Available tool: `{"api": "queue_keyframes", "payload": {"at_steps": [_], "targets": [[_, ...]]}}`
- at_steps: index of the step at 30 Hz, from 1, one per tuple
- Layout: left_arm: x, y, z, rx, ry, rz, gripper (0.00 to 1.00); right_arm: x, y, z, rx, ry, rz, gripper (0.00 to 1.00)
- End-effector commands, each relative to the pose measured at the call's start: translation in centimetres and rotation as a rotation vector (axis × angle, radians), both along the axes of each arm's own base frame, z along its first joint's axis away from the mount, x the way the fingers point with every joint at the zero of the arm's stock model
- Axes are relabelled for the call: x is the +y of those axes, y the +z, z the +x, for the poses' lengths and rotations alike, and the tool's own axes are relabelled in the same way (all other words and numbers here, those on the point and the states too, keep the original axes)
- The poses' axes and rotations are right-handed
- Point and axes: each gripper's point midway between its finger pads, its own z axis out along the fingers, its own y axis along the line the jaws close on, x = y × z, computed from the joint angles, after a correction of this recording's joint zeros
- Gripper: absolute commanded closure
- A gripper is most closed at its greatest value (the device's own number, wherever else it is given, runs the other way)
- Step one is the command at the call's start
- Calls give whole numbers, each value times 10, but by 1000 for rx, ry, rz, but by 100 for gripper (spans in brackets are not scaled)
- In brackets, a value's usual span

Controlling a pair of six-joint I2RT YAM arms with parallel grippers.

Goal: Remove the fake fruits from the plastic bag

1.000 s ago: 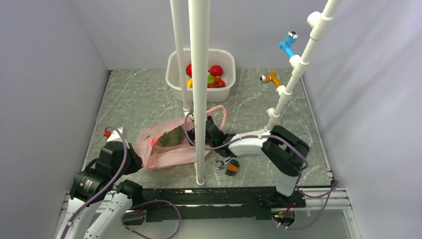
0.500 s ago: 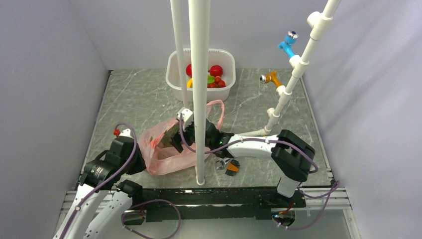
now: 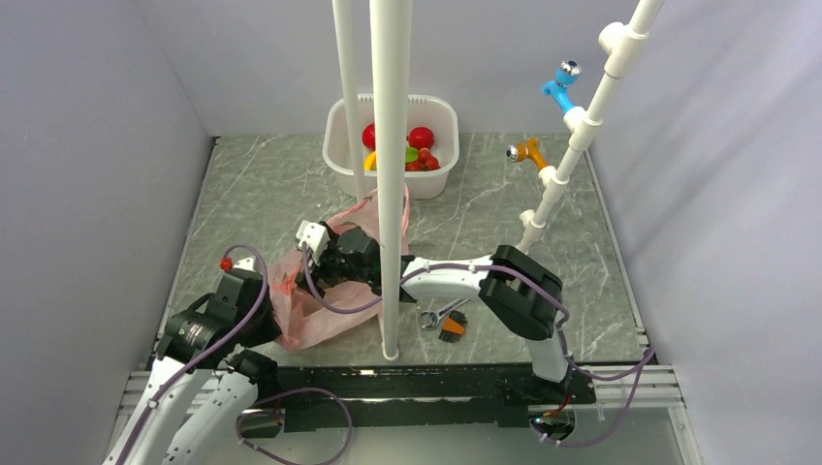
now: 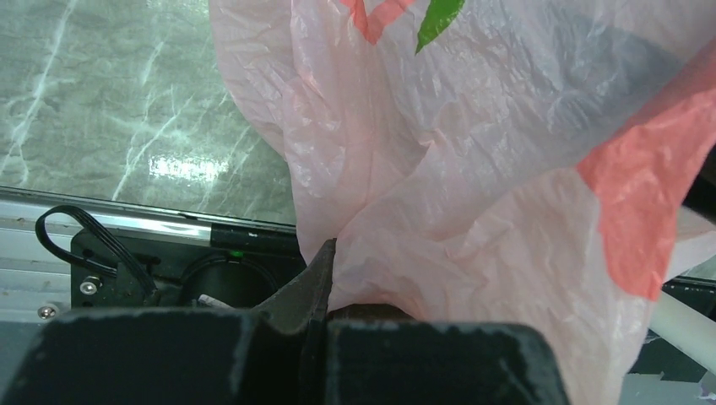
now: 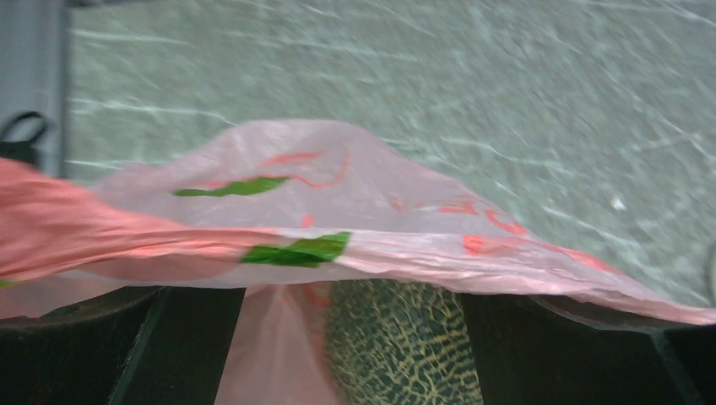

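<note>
Grey marbled tabletop, pale walls all round. Closest to the bases, the left gripper is pinched right down on a bunched bit of the pink plastic bag, at the bag's near-left end. The bag lies crumpled on the near half of the table, beside the thick white pole.

The right arm comes across from the right, and the right gripper is buried in the bag's mouth with film draped over it. On its wrist cam a dull-green netted ball sits between the fingers. It's up against one finger, with a fold of pink filling the gap on the other side. The gripper's open, so it's not squeezing the ball, just around it.

A small wrench and an orange-handled tool lie just right of the pole. Way at the back, the white tub holds red round pieces plus bits of yellow and green.
</note>
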Motion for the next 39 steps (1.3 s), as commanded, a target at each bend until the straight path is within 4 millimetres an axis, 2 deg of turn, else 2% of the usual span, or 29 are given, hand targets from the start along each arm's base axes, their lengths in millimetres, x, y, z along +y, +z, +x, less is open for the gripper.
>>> {"api": "queue_keyframes", "payload": {"at_steps": [1, 5, 9, 12, 15, 18, 24, 28, 31, 37, 39], "targets": [[7, 9, 1, -48, 24, 14, 100, -20, -12, 49, -147, -265, -54, 6], [9, 4, -4, -26, 27, 21, 100, -49, -33, 79, -173, -478, -117, 3], [9, 6, -5, -42, 30, 15, 100, -67, -55, 92, -114, -575, -155, 1], [10, 6, -5, -48, 35, 12, 100, -80, -64, 101, -56, -651, -149, 2], [11, 3, -8, -36, 36, 17, 100, -94, -76, 107, 109, -682, -100, 6], [8, 0, -10, -26, 20, 6, 100, -110, -90, 104, 292, -659, -30, 10], [-16, -1, -4, -17, -73, -82, 100, -118, -97, 78, 471, -474, 121, 9], [-16, 12, 8, -44, -62, -70, 100, -129, -94, 63, 531, -401, 214, 9], [-16, 31, 24, -87, -52, -49, 100, -136, -106, 62, 587, -417, 210, 9], [-10, 60, 69, -248, -6, 16, 100, -135, -111, 60, 624, -402, 200, 9], [-4, 62, 85, -311, 31, 47, 100, -134, -113, 59, 623, -394, 194, 9]]}}
